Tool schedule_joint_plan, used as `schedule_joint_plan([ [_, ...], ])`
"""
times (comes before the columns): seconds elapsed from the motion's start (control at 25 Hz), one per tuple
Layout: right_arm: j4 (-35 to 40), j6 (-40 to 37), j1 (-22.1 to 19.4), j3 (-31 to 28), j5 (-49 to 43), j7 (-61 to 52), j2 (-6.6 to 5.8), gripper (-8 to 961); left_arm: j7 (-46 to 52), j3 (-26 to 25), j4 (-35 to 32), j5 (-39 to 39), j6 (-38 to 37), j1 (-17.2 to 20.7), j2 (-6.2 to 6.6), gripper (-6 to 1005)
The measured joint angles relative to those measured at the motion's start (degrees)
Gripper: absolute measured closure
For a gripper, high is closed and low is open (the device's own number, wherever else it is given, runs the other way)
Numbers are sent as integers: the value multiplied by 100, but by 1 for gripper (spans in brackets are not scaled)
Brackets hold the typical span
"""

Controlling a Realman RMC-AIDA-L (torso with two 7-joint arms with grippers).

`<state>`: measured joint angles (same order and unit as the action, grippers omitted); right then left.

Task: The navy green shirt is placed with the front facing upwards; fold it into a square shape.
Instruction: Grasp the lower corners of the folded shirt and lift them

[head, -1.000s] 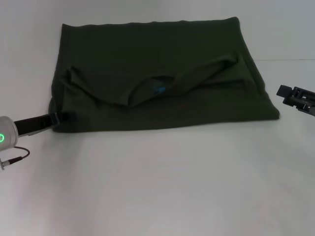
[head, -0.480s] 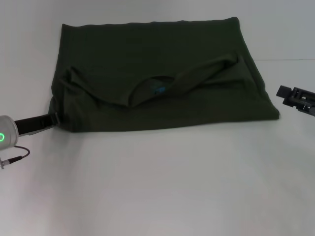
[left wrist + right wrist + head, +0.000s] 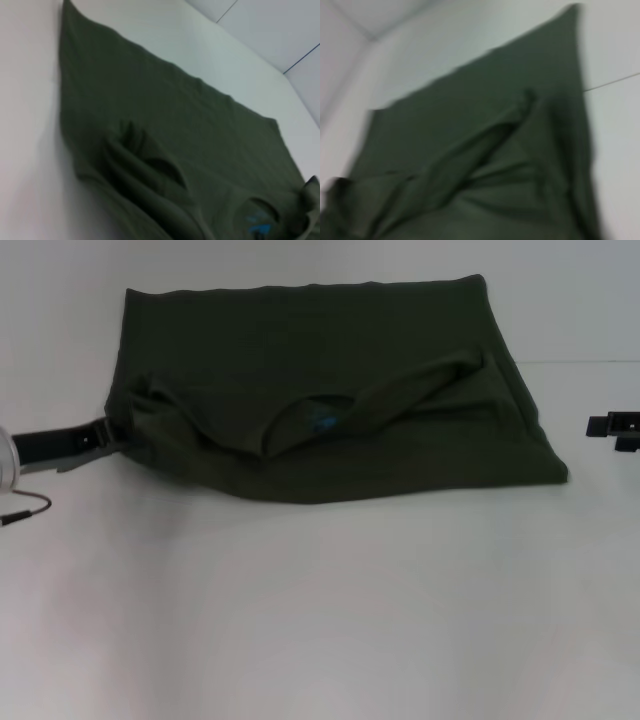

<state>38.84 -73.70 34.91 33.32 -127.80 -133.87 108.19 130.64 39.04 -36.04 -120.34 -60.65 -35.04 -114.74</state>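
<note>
White table (image 3: 320,620) fills the whole view, flat and plain. On its far half lies the shirt (image 3: 330,370), big and dark green, already folded into a wide block. Its sleeves and sides are tucked in over the top, making ridges (image 3: 420,385) that run across the cloth. In the middle the collar (image 3: 310,420) shows, with a bit of blue print (image 3: 322,422) inside it. I think the sides were folded in first so the shirt gets narrow enough to become a square.

At the shirt's near left corner is the left gripper (image 3: 105,433). It is raised a little above the table, and its tip meets the edge of the cloth there. The corner (image 3: 140,435) looks bunched up at that spot, so it may be pinching the cloth, and its jaws are closed. It is likely there because a corner is the easy place to grab for the next fold. The left wrist view looks along the shirt from that side and shows the bunched folds.

Off to the right, apart from the shirt, only a small dark piece of the right gripper (image 3: 618,428) shows at the picture's edge. Its jaws are partly open. It seems to be moving.
</note>
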Motion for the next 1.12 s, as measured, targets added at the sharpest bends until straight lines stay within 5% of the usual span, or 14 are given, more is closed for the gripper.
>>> schedule_joint_plan([
  [0.32, -99, 957, 857, 156, -1804, -596, 225, 289, 103, 0, 10, 2, 56, -154, 22, 1000],
  [1.12, -1002, 2433, 1172, 769, -1865, -623, 568, 294, 72, -2, 26, 49, 91, -153, -21, 999],
])
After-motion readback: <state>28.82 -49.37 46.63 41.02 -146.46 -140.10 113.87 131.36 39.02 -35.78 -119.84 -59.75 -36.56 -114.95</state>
